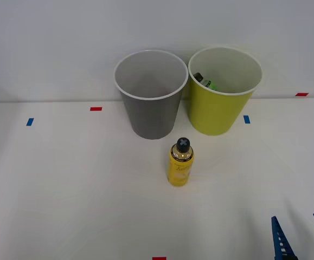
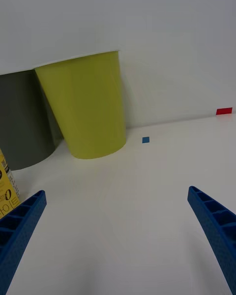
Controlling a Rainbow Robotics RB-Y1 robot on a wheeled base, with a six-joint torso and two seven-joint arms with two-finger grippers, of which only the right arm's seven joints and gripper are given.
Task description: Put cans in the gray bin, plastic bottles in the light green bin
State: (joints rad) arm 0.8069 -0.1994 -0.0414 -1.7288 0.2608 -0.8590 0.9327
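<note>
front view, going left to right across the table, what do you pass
Round dark gray plastic bin → small yellow bottle with black screw cap → round yellow-green plastic bin holding a dark-capped bottle with green label → the right arm's open blue ribbed tool, empty, at the near right corner.

Bare table (image 1: pixel 64 189) round yellow bottle (image 1: pixel 180 162) (bins behind).

Lab test bench: white table (image 1: pixel 64 206) (coloured tape markers (image 1: pixel 95 109)).
</note>
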